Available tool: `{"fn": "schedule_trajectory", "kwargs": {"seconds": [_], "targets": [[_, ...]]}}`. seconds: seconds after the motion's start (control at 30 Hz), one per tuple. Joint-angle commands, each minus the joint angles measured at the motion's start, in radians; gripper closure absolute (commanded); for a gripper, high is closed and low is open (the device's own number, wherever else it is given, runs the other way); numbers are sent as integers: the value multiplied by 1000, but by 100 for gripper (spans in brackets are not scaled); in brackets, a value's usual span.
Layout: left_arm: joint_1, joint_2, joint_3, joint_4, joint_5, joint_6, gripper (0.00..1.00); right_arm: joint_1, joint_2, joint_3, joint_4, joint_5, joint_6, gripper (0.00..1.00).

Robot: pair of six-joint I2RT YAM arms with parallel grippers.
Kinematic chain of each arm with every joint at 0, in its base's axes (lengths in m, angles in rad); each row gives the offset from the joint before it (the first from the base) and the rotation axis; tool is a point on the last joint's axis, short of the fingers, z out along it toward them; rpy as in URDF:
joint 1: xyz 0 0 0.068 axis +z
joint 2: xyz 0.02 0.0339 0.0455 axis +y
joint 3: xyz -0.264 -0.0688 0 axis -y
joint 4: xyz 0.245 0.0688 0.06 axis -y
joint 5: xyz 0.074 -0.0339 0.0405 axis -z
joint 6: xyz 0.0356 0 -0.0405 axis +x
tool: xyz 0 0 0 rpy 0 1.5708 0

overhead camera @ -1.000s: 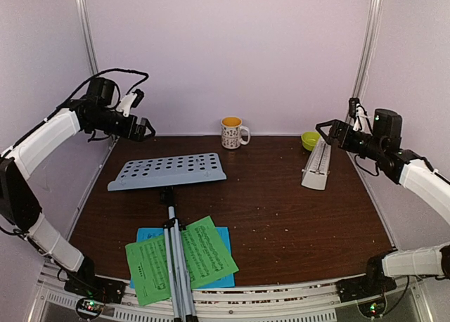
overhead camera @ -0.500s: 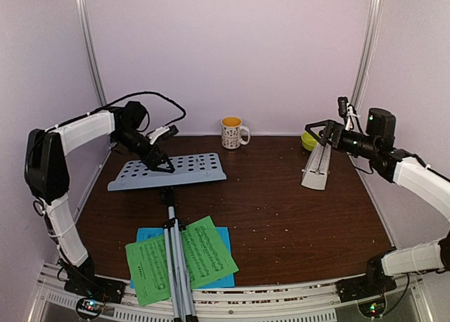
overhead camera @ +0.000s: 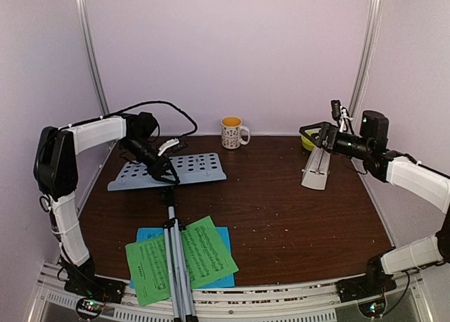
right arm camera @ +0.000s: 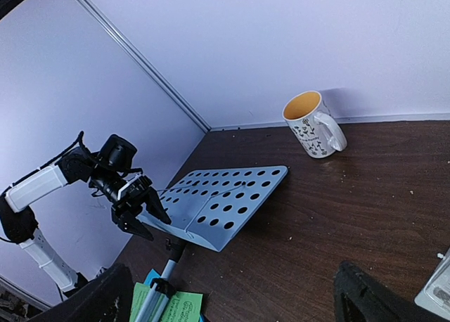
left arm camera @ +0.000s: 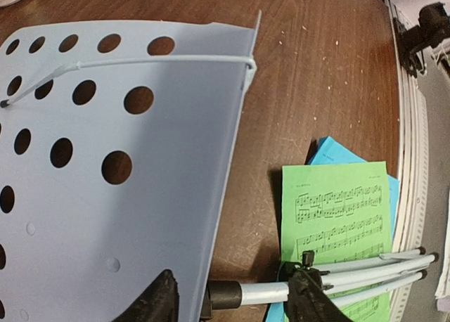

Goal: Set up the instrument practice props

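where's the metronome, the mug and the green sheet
metronome (overhead camera: 316, 171), top external view, on its front face
mug (overhead camera: 230, 136), top external view, on its patterned side
green sheet (overhead camera: 211, 250), top external view, on its printed right half

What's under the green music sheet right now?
The blue sheet lies under the green sheet, showing past its far and right edges. Most of the blue sheet is covered, so its print can't be checked. The stand's folded tripod legs lie across the top.
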Motion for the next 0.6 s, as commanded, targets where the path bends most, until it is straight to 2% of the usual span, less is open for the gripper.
{"fn": "schedule_trajectory", "kwargs": {"seconds": [0.0,0.27,0.43,0.5,0.57], "targets": [[-14,32,-10,-36,16,50,51,5,4,3,53,-29,16,0],[-16,44,4,-51,14,74,75,5,19,34,35,-36,4,0],[-27,13,34,-51,-35,61,95,5,34,37,48,-49,16,0],[-35,-13,50,-51,-80,47,100,5,34,33,66,-57,28,0],[-45,-58,61,-51,-108,42,100,5,33,30,82,-65,41,0]]}}
